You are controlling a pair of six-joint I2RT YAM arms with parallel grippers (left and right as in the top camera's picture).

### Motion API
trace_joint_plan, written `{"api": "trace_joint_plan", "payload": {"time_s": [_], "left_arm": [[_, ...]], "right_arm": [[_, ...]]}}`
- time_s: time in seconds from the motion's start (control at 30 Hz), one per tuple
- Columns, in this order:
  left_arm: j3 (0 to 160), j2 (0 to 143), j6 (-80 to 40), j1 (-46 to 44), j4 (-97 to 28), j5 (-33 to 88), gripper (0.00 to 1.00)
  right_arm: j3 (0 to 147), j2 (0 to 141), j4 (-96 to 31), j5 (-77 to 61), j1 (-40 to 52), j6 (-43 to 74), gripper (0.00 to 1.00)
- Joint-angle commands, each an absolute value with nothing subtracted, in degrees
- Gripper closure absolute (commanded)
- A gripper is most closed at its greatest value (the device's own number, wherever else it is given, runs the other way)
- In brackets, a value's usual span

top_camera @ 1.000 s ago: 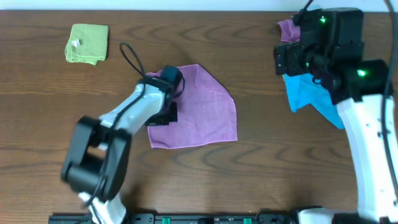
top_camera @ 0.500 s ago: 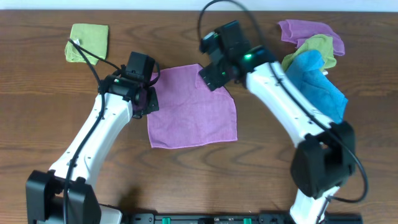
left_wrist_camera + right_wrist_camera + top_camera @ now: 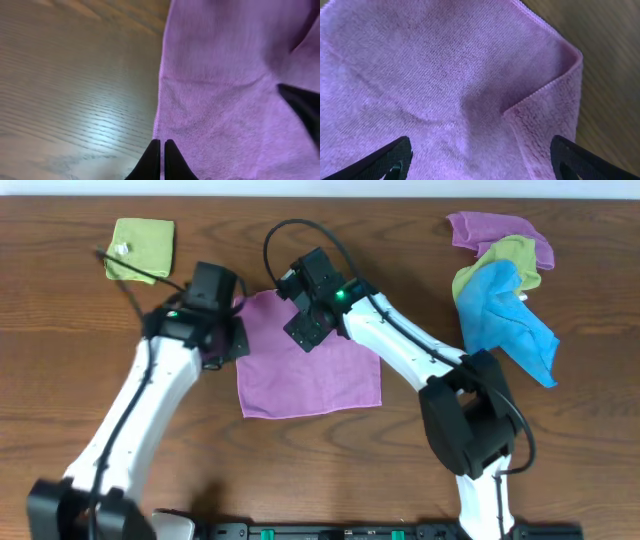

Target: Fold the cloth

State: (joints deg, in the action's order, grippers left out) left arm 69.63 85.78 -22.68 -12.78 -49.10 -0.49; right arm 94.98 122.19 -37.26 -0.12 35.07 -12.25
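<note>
The wooden tabletop (image 3: pixel 420 450) ran off both sides of the overhead view. The left arm (image 3: pixel 150 410) and right arm (image 3: pixel 420 355) reached in from the near edge, their bases cut off, and each wrist hid its own tool from above.

The cloth (image 3: pixel 320 375), purple, lay flat near the middle of the tabletop. Its far left corner was covered by the left wrist and part of its far edge by the right wrist.

At the far right a pile (image 3: pixel 500 280) of loose rags sat well apart from the cloth: purple at the back, green in the middle and blue in front. How they overlapped was hard to make out.

A folded green cloth (image 3: pixel 140 248) lay at the far left corner, with a small white tag (image 3: pixel 122 248) on it.

In the left wrist view, the left tool (image 3: pixel 161 150) was clenched, its dark tips together right at the cloth's left edge. Whether any fabric was pinched between them could not be told. A dark shape (image 3: pixel 300 105), cut off at the right of that view, could not be identified.

In the right wrist view, the right tool (image 3: pixel 481 150) was released, its fingers spread wide over the cloth. Only their tips showed at the bottom corners. A small flap (image 3: pixel 545 120) lay turned over near the cloth's edge.
</note>
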Motion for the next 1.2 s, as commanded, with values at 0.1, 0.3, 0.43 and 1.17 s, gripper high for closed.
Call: {"api": "trace_joint_plan", "payload": {"time_s": [0.1, 0.3, 0.43, 1.17], "left_arm": [[69.76, 74.67, -21.54, -7.75, -48.86, 5.28, 0.94], [69.76, 64.18, -20.12, -6.72, -48.21, 9.06, 0.93], [69.76, 59.44, -19.18, -6.72, -49.91, 9.19, 0.84], [69.73, 58.74, -17.52, -6.76, -54.83, 12.05, 0.83]], "right_arm": [[95.46, 122.83, -34.0, 3.49, 35.18, -12.95, 0.12], [95.46, 124.99, -31.18, 4.82, 35.2, -12.95, 0.14], [95.46, 126.96, -29.58, 8.4, 35.22, -12.95, 0.16], [95.48, 130.93, -28.14, 25.36, 30.87, -12.47, 0.16]]}}
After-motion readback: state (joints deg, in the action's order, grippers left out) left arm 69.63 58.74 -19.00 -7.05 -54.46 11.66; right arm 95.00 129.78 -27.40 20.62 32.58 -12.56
